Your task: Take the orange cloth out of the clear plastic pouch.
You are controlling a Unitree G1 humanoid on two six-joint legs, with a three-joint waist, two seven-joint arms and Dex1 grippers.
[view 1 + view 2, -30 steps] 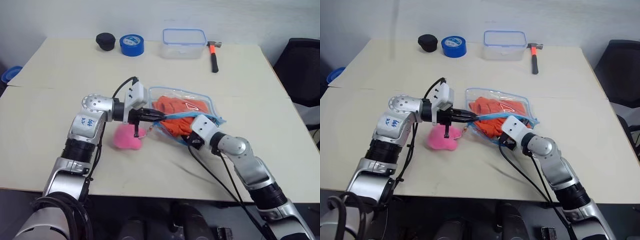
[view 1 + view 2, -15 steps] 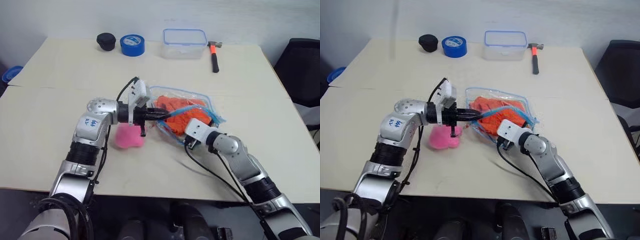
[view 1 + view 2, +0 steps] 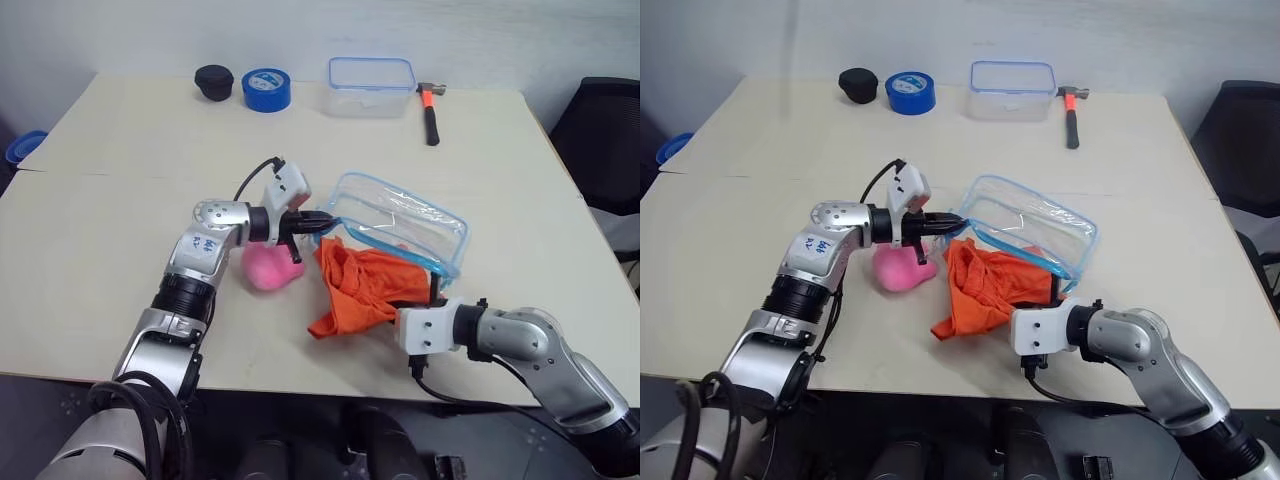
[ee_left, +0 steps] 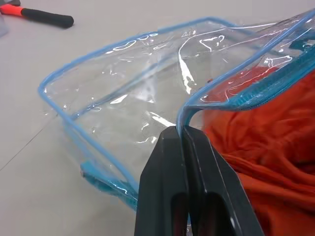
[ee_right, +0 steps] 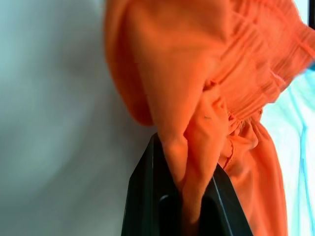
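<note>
I have the left claw (image 4: 183, 132) clamped on the blue zipper edge of the pouch (image 3: 410, 215), holding its mouth up off the surface (image 3: 120, 200). The right claw (image 5: 184, 189) is pinched on a fold of the cloth (image 3: 365, 285), which lies mostly outside the pouch, spread on the surface between the two claws, its far edge at the pouch's mouth. A pink plush (image 3: 268, 266) sits just beside the left claw. At the far edge I see a black cap (image 3: 212, 81), blue tape (image 3: 265, 89), a clear box (image 3: 371, 86) and a hammer (image 3: 430, 106).
</note>
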